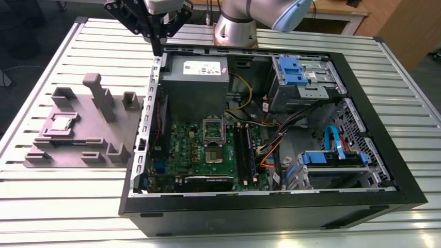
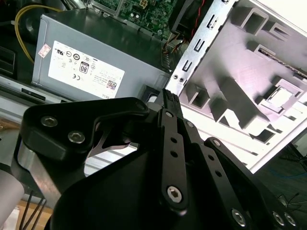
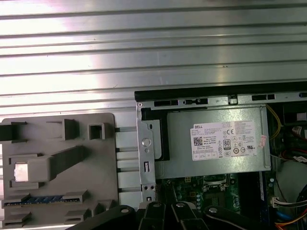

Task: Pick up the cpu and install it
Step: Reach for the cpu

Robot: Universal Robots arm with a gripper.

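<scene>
The cpu [image 1: 62,123] is a small pale silvery square lying in a recess of the grey-purple fixture [image 1: 82,150], at the exterior view's left, beside the open computer case [image 1: 358,88]. In the first wrist view a grey post partly covers the cpu [image 3: 20,171]; the second wrist view shows the cpu [image 2: 277,96] in its recess too. My black gripper [image 1: 159,50] hangs high over the case's back corner next to the power supply [image 1: 195,82], well apart from the cpu. Its fingers [image 2: 169,103] sit together, shut on nothing. The metal-framed socket [image 1: 212,130] lies on the green motherboard [image 1: 186,150].
The case stands on a slatted metal table [image 1: 69,206]. Upright posts [image 1: 96,95] rise from the fixture near the cpu. A blue memory stick [image 3: 45,198] lies in a fixture slot. Drive bays with blue latches [image 1: 293,67] and cables [image 1: 276,139] fill the case's right side.
</scene>
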